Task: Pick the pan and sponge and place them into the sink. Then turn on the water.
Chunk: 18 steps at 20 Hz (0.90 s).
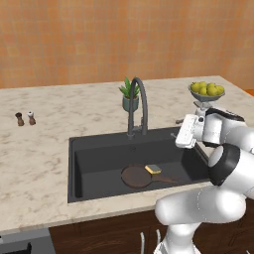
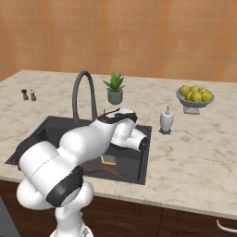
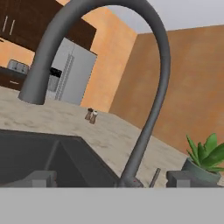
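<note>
The reddish-brown pan (image 1: 135, 176) lies in the dark grey sink (image 1: 79, 149), near the middle, its handle pointing right. On the pan's right rim rests the blue-and-yellow sponge (image 1: 153, 169); from the other side the sponge (image 2: 109, 160) and part of the pan (image 2: 98, 167) peek out under my arm. Behind the basin rises the arched faucet (image 1: 138, 105), and no water runs from it. My gripper (image 1: 177, 135) hovers over the sink's right rim, facing the faucet (image 3: 151, 87). It is open and empty (image 3: 113, 178), fingertips (image 3: 41, 178) wide apart.
A potted plant (image 1: 130, 94) stands just behind the faucet. A bowl of lemons (image 2: 194, 97) and a soap dispenser (image 2: 166, 119) sit on the counter right of the sink. Two small shakers (image 1: 25, 118) stand far left. A thin lever (image 3: 155, 176) sticks up at the faucet's base.
</note>
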Available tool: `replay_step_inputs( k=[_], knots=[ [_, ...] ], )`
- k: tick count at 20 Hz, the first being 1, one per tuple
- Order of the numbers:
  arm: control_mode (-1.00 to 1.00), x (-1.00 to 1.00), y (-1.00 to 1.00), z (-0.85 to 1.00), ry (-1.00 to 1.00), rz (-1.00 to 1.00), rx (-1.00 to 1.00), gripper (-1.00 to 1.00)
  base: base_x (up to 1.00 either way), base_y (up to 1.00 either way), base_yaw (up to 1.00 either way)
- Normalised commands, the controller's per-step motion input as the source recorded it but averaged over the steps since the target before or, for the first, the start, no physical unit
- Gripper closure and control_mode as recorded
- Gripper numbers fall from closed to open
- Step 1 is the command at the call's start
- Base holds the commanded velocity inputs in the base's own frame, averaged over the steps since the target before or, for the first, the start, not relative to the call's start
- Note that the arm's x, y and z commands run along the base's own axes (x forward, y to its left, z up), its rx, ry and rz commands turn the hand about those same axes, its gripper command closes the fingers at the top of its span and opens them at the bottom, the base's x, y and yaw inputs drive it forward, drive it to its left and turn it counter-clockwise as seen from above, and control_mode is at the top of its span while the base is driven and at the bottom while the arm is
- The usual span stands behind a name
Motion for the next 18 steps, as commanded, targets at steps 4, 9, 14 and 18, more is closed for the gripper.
replay_step_inputs(
  k=[4,9,14,18],
  knots=[
    [-1.0,0.32,0.35,0.0,0.01,0.0,0.01,-1.0,0.0,0.0,0.0],
    [-1.0,0.27,0.27,0.0,0.02,0.0,0.01,-1.0,0.0,0.0,0.0],
    [-1.0,0.12,0.12,0.0,0.0,0.0,0.09,-1.0,0.0,0.0,0.0],
    [-1.0,0.02,0.02,0.0,0.03,-0.02,0.18,-1.0,0.0,0.0,0.0]
  ],
)
